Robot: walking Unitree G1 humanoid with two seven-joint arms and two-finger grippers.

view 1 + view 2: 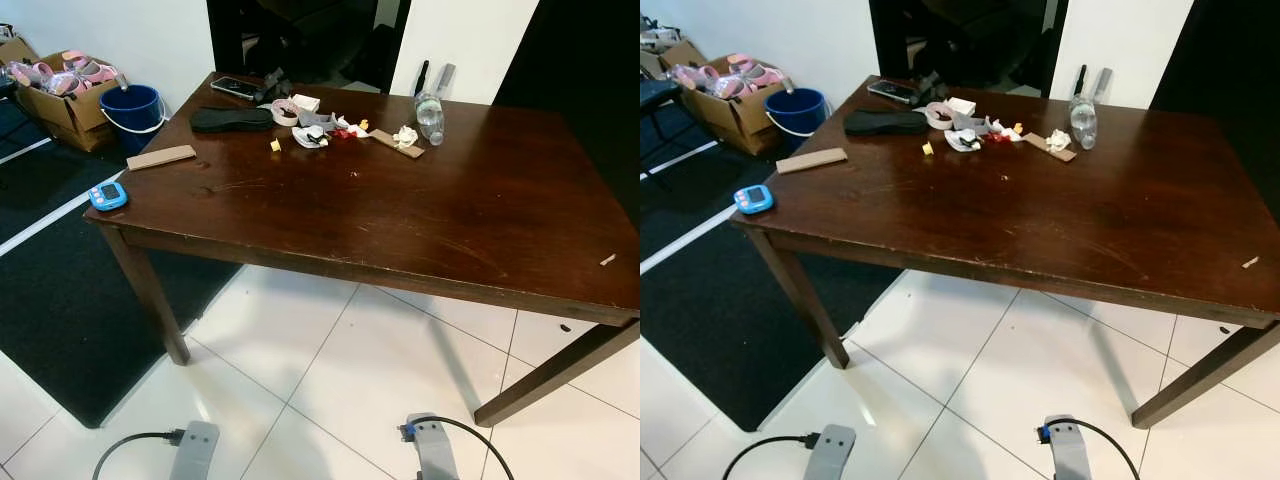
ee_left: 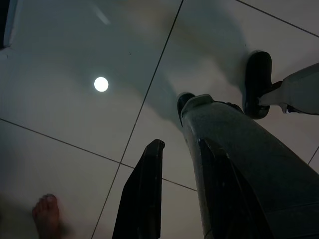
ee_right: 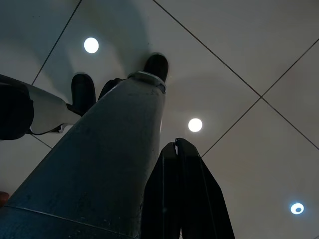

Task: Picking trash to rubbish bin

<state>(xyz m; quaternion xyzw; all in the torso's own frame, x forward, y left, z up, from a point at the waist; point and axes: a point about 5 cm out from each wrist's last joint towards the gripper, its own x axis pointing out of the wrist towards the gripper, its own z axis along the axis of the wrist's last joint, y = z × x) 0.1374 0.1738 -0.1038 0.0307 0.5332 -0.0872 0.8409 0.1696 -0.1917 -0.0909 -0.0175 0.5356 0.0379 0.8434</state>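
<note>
Fingers hanging idle, left gripper (image 2: 177, 191) parted, right gripper (image 3: 182, 191) closed, both empty; no risk of toppling clear plastic bottle (image 1: 429, 116) beyond scattered paper scraps (image 1: 325, 130).

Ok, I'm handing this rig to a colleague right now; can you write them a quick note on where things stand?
Left gripper: hangs idle over the floor tiles, fingers apart, holding nothing.
Right gripper: hangs idle over the tiles, fingers pressed together, empty.
Trash: a cluster of scraps and a crumpled paper lie at the far side of the wooden table, next to a plastic bottle.
A blue bucket stands on the floor past the table's far left corner; whether it is the bin, I cannot tell.
Done: nothing picked yet.
Left: approach the table, pick each scrap, carry it to the bin.
</note>
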